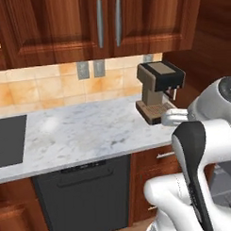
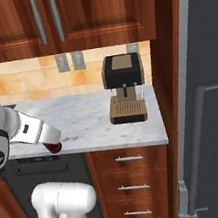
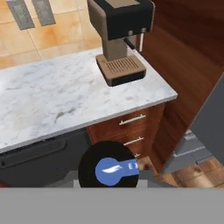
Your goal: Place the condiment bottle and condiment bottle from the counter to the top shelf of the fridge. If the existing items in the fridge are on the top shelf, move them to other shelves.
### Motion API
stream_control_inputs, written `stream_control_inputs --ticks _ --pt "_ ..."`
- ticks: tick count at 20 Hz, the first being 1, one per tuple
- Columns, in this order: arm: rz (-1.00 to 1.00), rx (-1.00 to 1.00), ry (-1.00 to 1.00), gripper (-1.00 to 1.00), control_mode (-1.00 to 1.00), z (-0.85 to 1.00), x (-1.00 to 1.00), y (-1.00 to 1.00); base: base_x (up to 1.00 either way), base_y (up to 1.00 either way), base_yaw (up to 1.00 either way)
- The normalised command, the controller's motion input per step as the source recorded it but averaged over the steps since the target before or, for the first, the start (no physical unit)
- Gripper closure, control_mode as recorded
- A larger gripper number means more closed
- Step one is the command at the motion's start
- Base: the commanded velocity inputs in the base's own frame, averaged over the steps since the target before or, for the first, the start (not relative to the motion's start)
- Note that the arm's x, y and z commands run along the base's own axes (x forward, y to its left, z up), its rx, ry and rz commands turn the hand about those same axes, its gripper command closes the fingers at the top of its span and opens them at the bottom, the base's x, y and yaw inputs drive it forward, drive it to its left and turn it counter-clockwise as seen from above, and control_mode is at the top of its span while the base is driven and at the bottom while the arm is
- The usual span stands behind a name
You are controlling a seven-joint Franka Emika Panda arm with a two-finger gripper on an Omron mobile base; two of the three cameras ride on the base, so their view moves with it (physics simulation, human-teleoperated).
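My gripper [image 3: 109,175] is shut on a small bottle [image 3: 114,168] that looks like a dark round shape with a bright blue label. In the right base view a dark red part of the bottle [image 2: 53,147] pokes out below my hand, at the counter's front edge. I cannot tell which bottle it is. The marbled counter [image 1: 80,132] [image 2: 92,119] [image 3: 52,100] carries no bottles. The fridge's grey door [image 2: 208,114] [image 3: 210,118] stands at the right with its bar handle. The fridge's inside, top shelf included, is out of view.
A brown and black coffee machine [image 1: 156,90] [image 2: 124,90] [image 3: 120,39] stands on the counter's right end. Below the counter are a dark dishwasher [image 1: 84,194] and wooden drawers [image 2: 132,183]. A dark cooktop [image 1: 9,140] lies at the far left. Wall cabinets [image 1: 100,23] hang above.
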Motion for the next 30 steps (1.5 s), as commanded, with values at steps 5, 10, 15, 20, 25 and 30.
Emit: stream_control_inputs --ticks 5,10,15,20,25,30 --pt "0.00 0.00 0.00 1.00 1.00 0.00 0.00 0.00 -1.00 -0.46 0.09" --pt "0.00 0.00 0.00 1.00 1.00 0.00 0.00 0.00 -1.00 -0.91 0.00" --pt "0.00 0.00 0.00 1.00 1.00 0.00 0.00 0.00 -0.93 -1.00 -0.09" --pt "0.00 0.00 0.00 1.00 1.00 0.00 0.00 0.00 -0.22 -1.00 -0.11" --pt "0.00 0.00 0.00 1.00 1.00 0.00 0.00 0.00 0.35 -1.00 -0.04" --pt "0.00 0.00 0.00 1.00 1.00 0.00 0.00 0.00 0.68 -0.72 0.00"
